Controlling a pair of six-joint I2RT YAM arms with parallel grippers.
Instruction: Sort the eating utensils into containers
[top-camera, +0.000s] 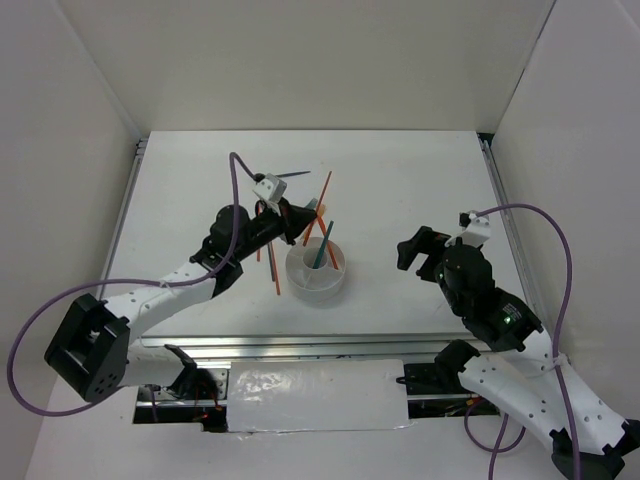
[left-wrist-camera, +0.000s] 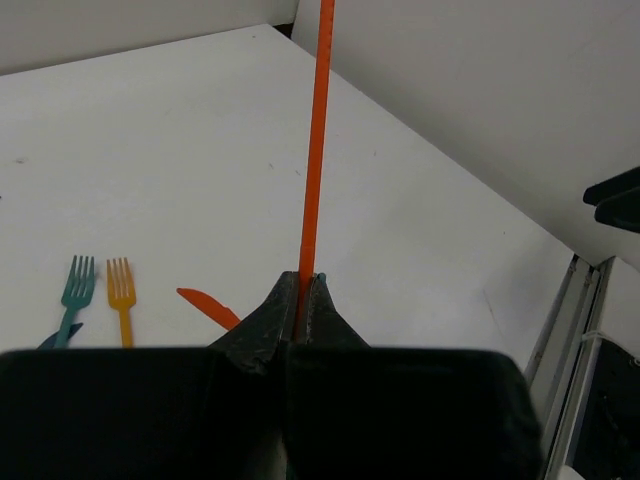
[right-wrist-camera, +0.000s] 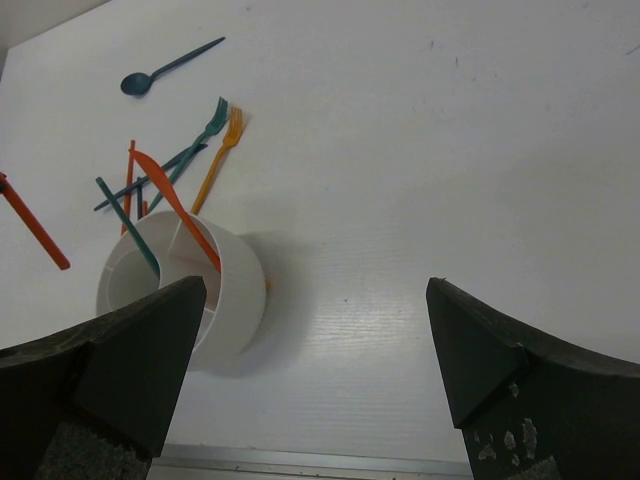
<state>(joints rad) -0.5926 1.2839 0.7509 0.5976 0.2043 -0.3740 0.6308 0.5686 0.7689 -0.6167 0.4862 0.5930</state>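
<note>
Top view: my left pincer (top-camera: 298, 225) sits just left of centre, at the upper-left side of the white holder (top-camera: 316, 285). The holder stands mid-frame on the table (top-camera: 400, 170), with a teal chopstick (top-camera: 324, 243) leaning out of it. The blue spoon (top-camera: 291, 175) lies above the pincer. My right pincer (top-camera: 408, 248) is right of centre, well apart from the holder, with nothing between its fingers. Left wrist view: the fingers are pressed together on an orange chopstick (left-wrist-camera: 318, 150), which runs from the fingertips straight up and out of the top of the frame. A teal fork (left-wrist-camera: 75, 290) and an orange fork (left-wrist-camera: 121, 297) lie side by side at lower left, tines up-frame. Right wrist view: both fingers are spread wide at the lower corners, holding nothing. The holder is at lower left with its inner walls showing. The teal chopstick and a flat orange piece (right-wrist-camera: 180, 215) lean in it; I cannot tell which compartments. Both forks lie just above the rim, and the spoon is near the top left. An orange stick (right-wrist-camera: 32, 228) crosses the left edge; I cannot tell whether it is the one I hold.
</note>
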